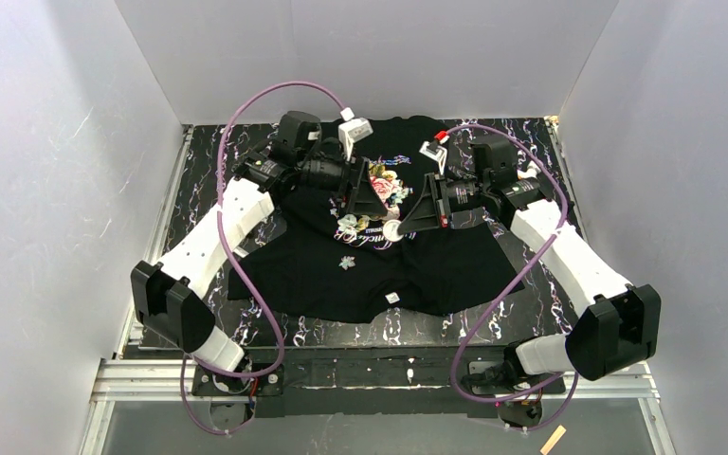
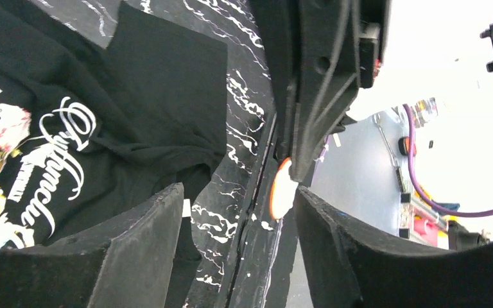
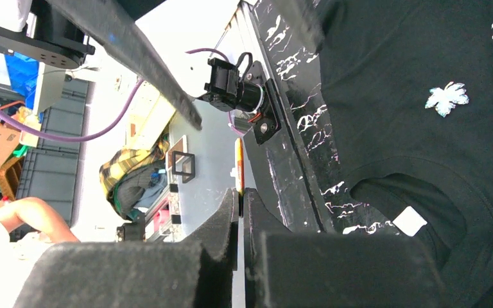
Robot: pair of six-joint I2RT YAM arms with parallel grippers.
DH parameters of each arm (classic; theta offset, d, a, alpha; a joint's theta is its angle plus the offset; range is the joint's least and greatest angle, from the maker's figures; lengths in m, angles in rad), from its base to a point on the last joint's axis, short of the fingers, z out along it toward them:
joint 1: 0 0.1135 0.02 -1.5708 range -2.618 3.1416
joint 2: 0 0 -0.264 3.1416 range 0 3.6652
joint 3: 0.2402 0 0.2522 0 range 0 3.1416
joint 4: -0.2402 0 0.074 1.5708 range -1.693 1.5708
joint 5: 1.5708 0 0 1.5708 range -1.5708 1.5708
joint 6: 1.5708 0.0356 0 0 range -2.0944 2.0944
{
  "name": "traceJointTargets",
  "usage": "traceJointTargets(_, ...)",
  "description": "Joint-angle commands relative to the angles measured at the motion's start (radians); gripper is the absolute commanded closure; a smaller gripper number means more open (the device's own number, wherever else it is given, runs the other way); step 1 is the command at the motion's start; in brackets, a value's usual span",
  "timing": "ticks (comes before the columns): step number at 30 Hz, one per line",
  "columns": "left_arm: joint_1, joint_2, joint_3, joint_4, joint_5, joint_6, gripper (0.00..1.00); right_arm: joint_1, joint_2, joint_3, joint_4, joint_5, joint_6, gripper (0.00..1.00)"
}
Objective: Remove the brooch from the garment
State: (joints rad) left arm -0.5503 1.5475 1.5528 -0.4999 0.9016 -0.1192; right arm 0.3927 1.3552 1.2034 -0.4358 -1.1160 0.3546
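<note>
Two grippers meet tip to tip above the shirt (image 1: pixel 417 275). The right gripper (image 3: pixel 239 192) is closed, pinching the round, orange-rimmed brooch (image 2: pixel 281 189) edge-on at its fingertips. The left gripper (image 2: pixel 239 192) stands open and holds nothing, with the brooch just ahead of its jaws. The shirt lies spread below both. A white leaf (image 3: pixel 446 98) sits on it on the left gripper's side.

light: bright, even | shadows: soft | glare: wrist-view backgrounds blown out | focus: close foreground blurred
</note>
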Motion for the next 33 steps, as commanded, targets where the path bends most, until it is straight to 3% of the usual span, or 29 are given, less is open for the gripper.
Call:
traceJointTargets(1, 0.060, -0.051, -0.027, 0.024, 0.032, -0.031, 0.34, -0.010, -0.011, 0.081, -0.108, 0.011, -0.113, 0.99)
traceJointTargets(3, 0.076, -0.057, -0.027, 0.002, 0.018, -0.016, 0.25, -0.014, -0.009, 0.096, -0.155, 0.027, -0.153, 0.99)
traceJointTargets(5, 0.096, -0.065, -0.026, -0.026, 0.002, 0.011, 0.03, -0.020, -0.006, 0.122, -0.228, 0.063, -0.220, 0.99)
traceJointTargets(6, 0.108, -0.070, -0.023, -0.043, -0.011, 0.027, 0.02, -0.024, -0.005, 0.140, -0.272, 0.094, -0.259, 0.99)
traceJointTargets(13, 0.202, -0.077, 0.051, -0.282, -0.124, 0.171, 0.02, -0.060, 0.010, 0.269, -0.594, 0.387, -0.579, 0.99)
traceJointTargets(20, 0.249, -0.035, 0.144, -0.496, -0.341, 0.194, 0.02, -0.165, 0.085, 0.363, -0.794, 0.771, -0.836, 0.99)
traceJointTargets(27, 0.254, 0.002, 0.187, -0.566, -0.450, 0.215, 0.02, -0.440, 0.173, 0.369, -0.800, 1.080, -1.125, 0.99)
traceJointTargets(33, 0.255, 0.007, 0.224, -0.564, -0.486, 0.216, 0.02, -0.620, 0.237, 0.309, -0.675, 1.277, -1.211, 0.99)
